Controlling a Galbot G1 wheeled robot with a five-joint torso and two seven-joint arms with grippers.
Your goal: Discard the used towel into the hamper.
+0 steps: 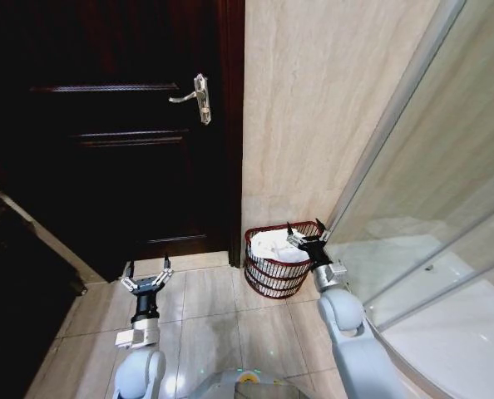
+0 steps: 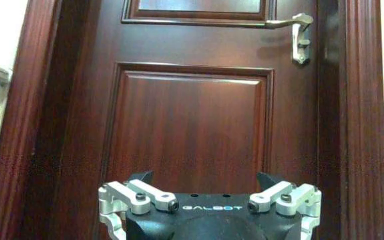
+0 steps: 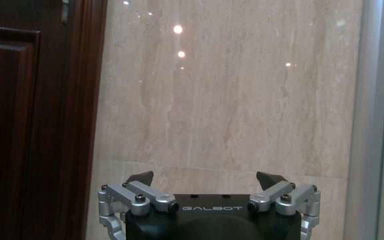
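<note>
Bathroom corner seen from the robot's head, looking down at a pale tiled floor point(image 1: 205, 307). A dark wooden door point(image 1: 106, 141) with a silver lever handle point(image 1: 195, 97) fills the left half; a beige stone-look wall point(image 1: 313, 108) stands to its right, and a glass shower screen point(image 1: 430, 208) slants across the right side.

At the foot of the beige wall, in the corner between the door frame and the shower screen, stands the hamper point(image 1: 272, 278), a small round reddish-brown wire basket with thin upright ribs. A white towel point(image 1: 272, 248) lies bunched inside it, filling the basket up to about its rim.

The right tool point(image 1: 305, 232) is stretched forward over the hamper's right rim, well above the towel. Its two dark fingers are spread apart and hold nothing. From the right wrist camera, the right tool point(image 3: 205, 176) shows the same parted fingertips, pointing at the beige wall with the door frame to one side.

The left tool point(image 1: 148, 268) is held low over the floor in front of the door, well apart from the hamper, its fingers also spread and empty. From the left wrist camera, the left tool point(image 2: 205, 176) faces the door's lower panel, with the lever handle above it.
</note>
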